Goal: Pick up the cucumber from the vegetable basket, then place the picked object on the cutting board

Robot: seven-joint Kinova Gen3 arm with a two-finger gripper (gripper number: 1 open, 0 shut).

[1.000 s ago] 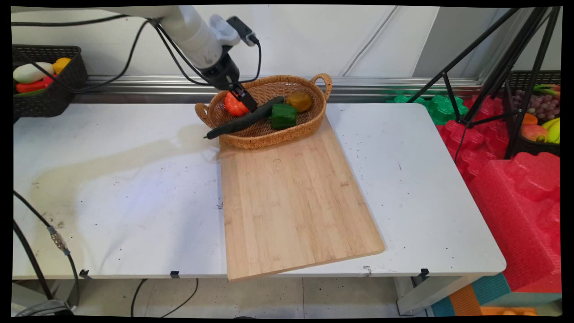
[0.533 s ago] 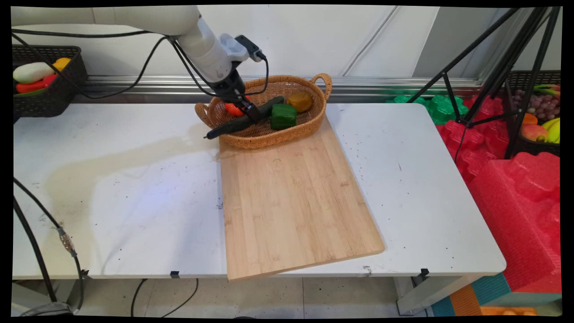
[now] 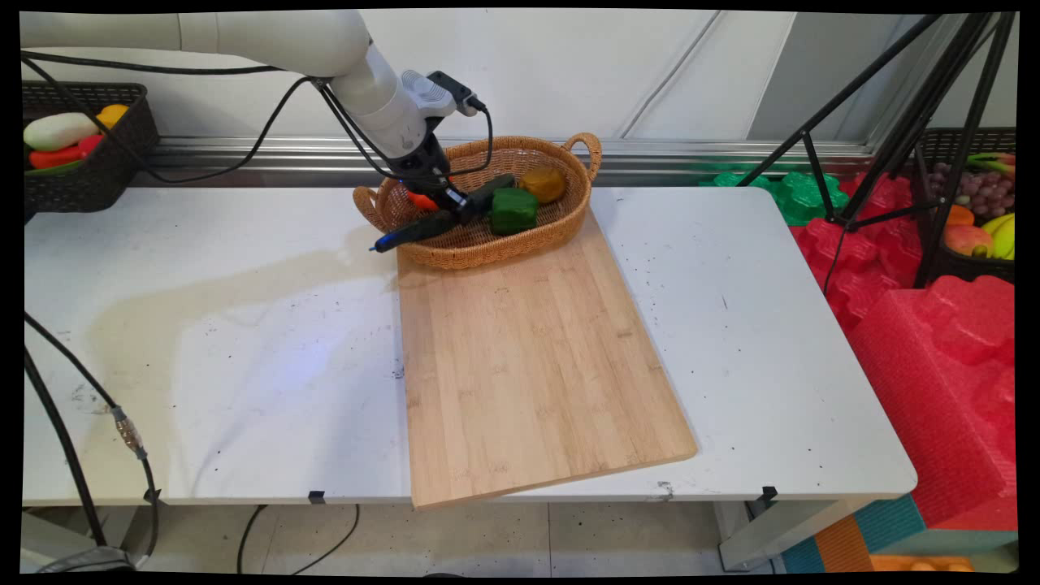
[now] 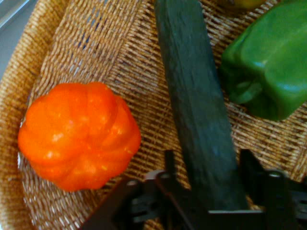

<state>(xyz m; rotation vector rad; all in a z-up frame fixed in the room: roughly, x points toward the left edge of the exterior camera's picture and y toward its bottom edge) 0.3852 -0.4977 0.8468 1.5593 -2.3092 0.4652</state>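
A wicker basket (image 3: 487,255) (image 4: 19,72) stands at the table's back, its near side on a wooden cutting board (image 3: 528,357). A long dark green cucumber (image 3: 406,234) (image 4: 196,96) lies across it, one end sticking out over the left rim. My gripper (image 3: 455,213) (image 4: 206,160) is down inside the basket and closed on the cucumber, one finger on each side of it. An orange ribbed tomato (image 3: 421,199) (image 4: 79,134) lies left of the cucumber, a green bell pepper (image 3: 513,210) (image 4: 268,72) right of it. A yellow-brown fruit (image 3: 543,184) sits at the back.
A black basket (image 3: 81,154) with vegetables sits at the far left by the wall. A black tripod (image 3: 894,138) and red foam blocks (image 3: 934,341) stand beyond the table's right edge, with a fruit crate (image 3: 983,211) behind. Black cables hang from the arm.
The gripper has come down, from above the cucumber to astride it. The cucumber and the other things in the basket have not moved.
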